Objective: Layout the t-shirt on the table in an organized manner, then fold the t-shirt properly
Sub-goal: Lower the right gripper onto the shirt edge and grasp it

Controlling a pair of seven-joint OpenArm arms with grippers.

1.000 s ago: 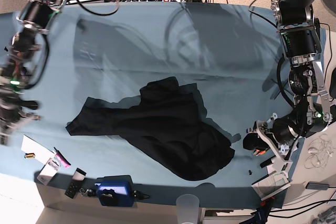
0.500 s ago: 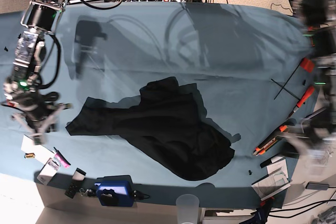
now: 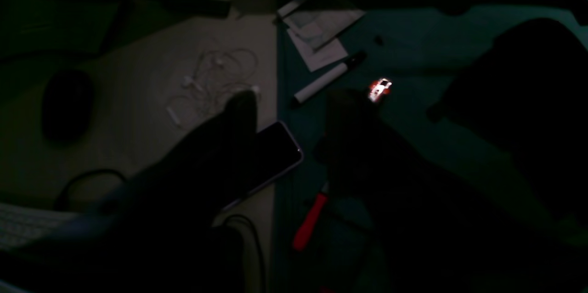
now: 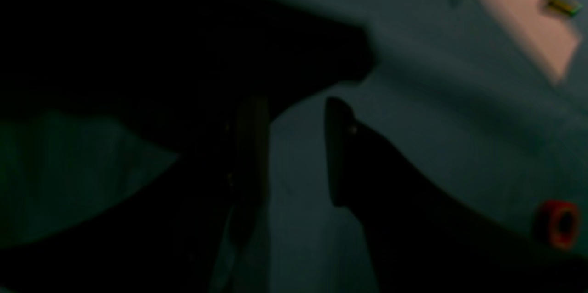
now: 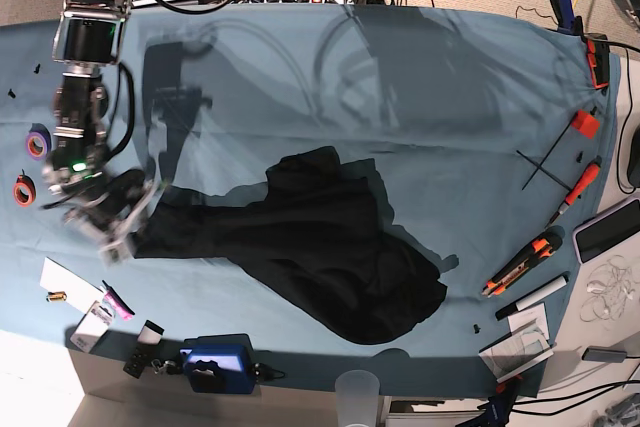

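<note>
— Lying crumpled near the middle of the table [image 5: 420,77] is the t-shirt [image 5: 330,247]; one dark end is reaching toward the table's edge where the right gripper [image 5: 118,215] is hanging. Are you seeing how its fingers are standing?

— Yes; in the right wrist view the right gripper is showing two dark fingers [image 4: 337,155] spread apart, with bare teal cloth between them — nothing is being pinched; the shirt's black fabric is lying just beside them. A red tape roll [image 4: 556,223] is sitting near the corner of that view.

— And the left gripper [image 3: 287,118]?

— It is outside the base view; its own camera is very dark, yet the two fingers are appearing apart, holding nothing; under them a phone [image 3: 271,155], a white marker [image 3: 324,81] and a red-handled tool [image 3: 310,222] are lying at the table's edge, well apart from the shirt.
</note>
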